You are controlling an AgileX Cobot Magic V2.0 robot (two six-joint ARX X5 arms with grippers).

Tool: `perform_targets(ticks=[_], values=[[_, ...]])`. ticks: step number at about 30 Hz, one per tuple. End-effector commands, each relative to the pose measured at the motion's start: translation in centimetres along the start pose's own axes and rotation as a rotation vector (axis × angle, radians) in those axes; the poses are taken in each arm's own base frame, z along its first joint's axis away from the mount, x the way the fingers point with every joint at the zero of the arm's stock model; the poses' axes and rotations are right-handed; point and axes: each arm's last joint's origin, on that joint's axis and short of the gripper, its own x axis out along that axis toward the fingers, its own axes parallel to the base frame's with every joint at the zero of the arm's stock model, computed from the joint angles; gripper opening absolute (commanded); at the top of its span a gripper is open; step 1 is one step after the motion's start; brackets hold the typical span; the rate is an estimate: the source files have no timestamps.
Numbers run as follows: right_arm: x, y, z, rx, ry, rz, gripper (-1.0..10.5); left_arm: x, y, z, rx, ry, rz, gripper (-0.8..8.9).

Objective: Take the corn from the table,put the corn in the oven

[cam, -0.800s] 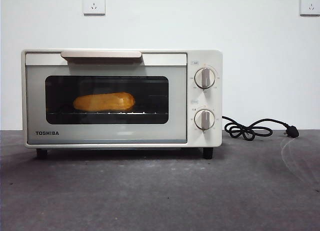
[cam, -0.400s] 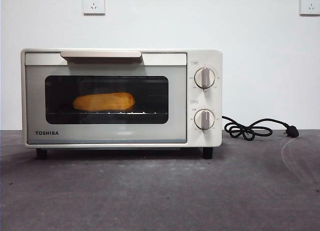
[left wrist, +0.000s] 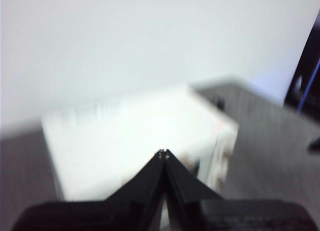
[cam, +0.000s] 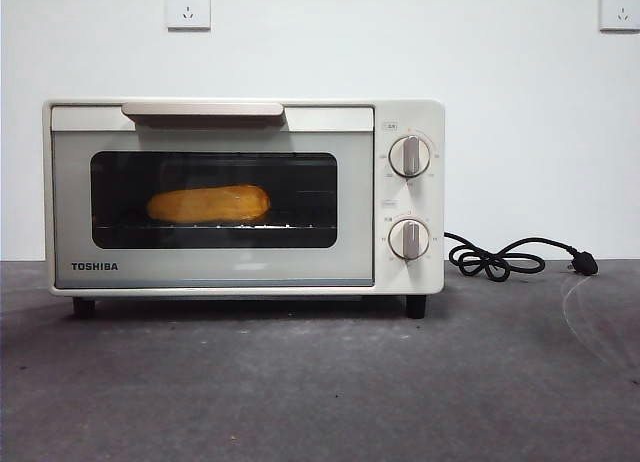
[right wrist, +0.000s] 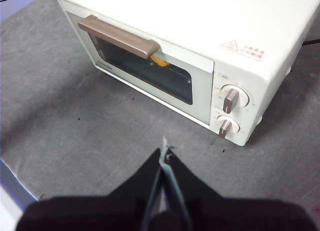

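- The corn lies on the wire rack inside the Toshiba toaster oven, door closed; the task looks complete.
- The left gripper and right gripper are clenched empty, well clear of the oven.

"TOSHIBA" stands on the oven door's lower left corner

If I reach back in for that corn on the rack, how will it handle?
The corn is rounded and tapered, so a nudge would probably roll it along the wire rack. Its glossy skin looks slippery and stiff, likely light plastic. The oven door is shut.
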Motion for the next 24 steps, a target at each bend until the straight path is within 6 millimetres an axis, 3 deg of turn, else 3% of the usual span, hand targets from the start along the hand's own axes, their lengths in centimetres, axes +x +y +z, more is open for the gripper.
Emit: perform_targets(ticks=[1, 5, 9, 15, 20, 24], values=[[0.4, 0.0, -0.2, 0.010, 0.011, -0.002, 0.0, -1.6, -0.7, 1.0, 0.078, -0.152, -0.002, -0.04], [0.4, 0.0, -0.2, 0.010, 0.011, -0.002, 0.0, -3.3, -1.5, 1.5, 0.144, -0.365, -0.003, -0.04], [0.4, 0.0, -0.2, 0.010, 0.011, -0.002, 0.0, -2.9, -1.2, -0.9, 0.149, -0.563, -0.018, -0.04], [0.4, 0.0, -0.2, 0.010, 0.011, -0.002, 0.0, -0.1, 0.4, -8.8, 0.079, -0.722, -0.007, -0.03], [0.3, 0.0, -0.2, 0.010, 0.011, -0.002, 0.0, 2.4, 2.3, -15.9, -0.153, -0.732, 0.104, -0.04], [0.4, 0.0, -0.2, 0.010, 0.011, -0.002, 0.0, 3.5, 3.3, -20.0, -0.318, -0.694, 0.226, -0.04]])
